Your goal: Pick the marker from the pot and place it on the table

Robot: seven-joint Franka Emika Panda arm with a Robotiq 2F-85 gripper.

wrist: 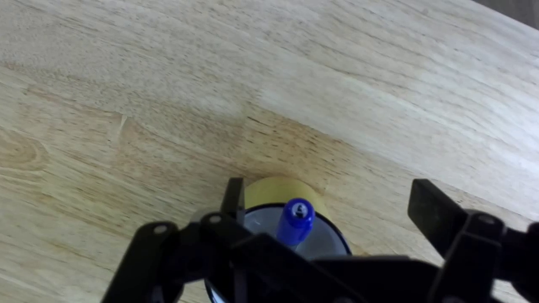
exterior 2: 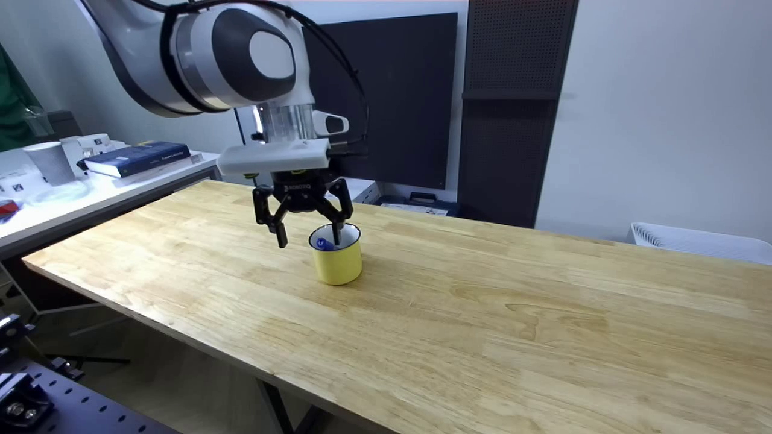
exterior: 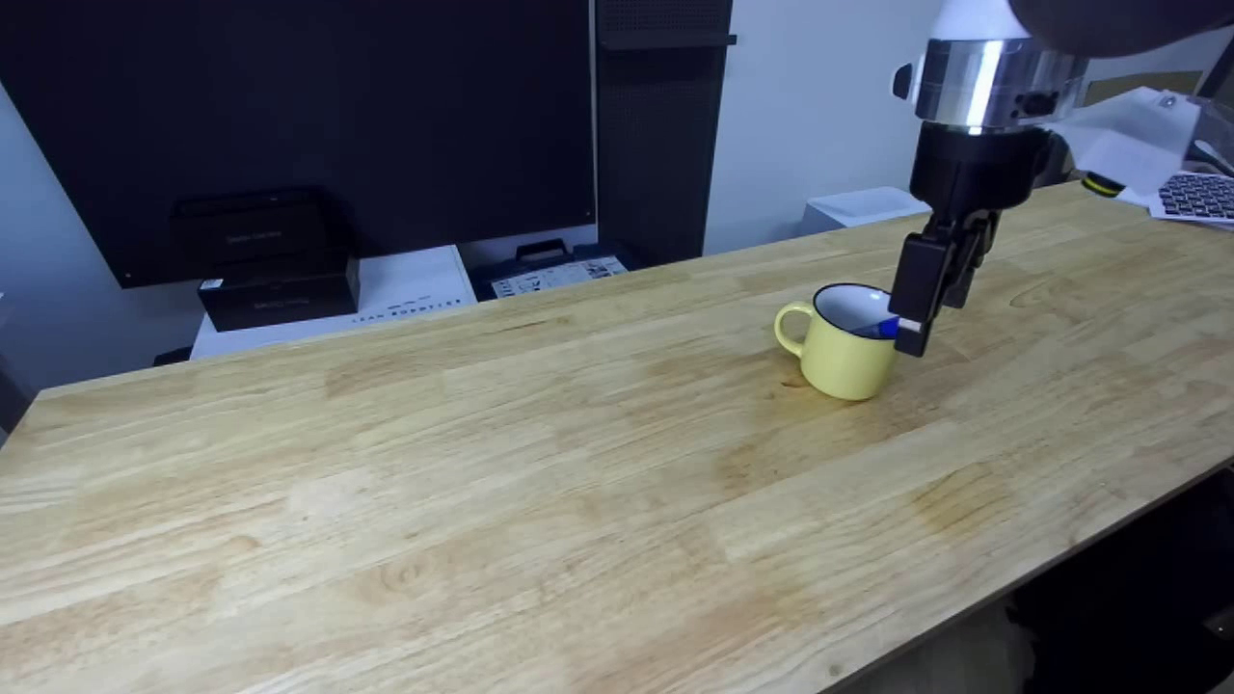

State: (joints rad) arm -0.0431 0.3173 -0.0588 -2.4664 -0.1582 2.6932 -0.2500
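Observation:
The pale-yellow mug [exterior: 848, 366] stands upright on the wood-grain table [exterior: 463, 501], its handle to the left in this exterior view. The mug also shows in an exterior view [exterior 2: 339, 267] and in the wrist view [wrist: 276, 191]. The blue marker [wrist: 294, 223] leans inside it, its blue end at the rim; its lower part is hidden. The marker also shows in both exterior views [exterior: 888, 328] [exterior 2: 325, 244]. My gripper [exterior 2: 309, 240] is open and empty over the mug. In the wrist view [wrist: 328, 191], the marker lies between the fingers, nearer the left one. I cannot tell whether a finger is inside the mug.
A laptop [exterior: 1195, 198] is at the table's far right end. A side desk [exterior 2: 205, 163] with a blue book [exterior 2: 137, 158] and a grey cup [exterior 2: 50, 164] stands beyond the table. Dark panels [exterior 2: 392, 96] and a white wall are behind.

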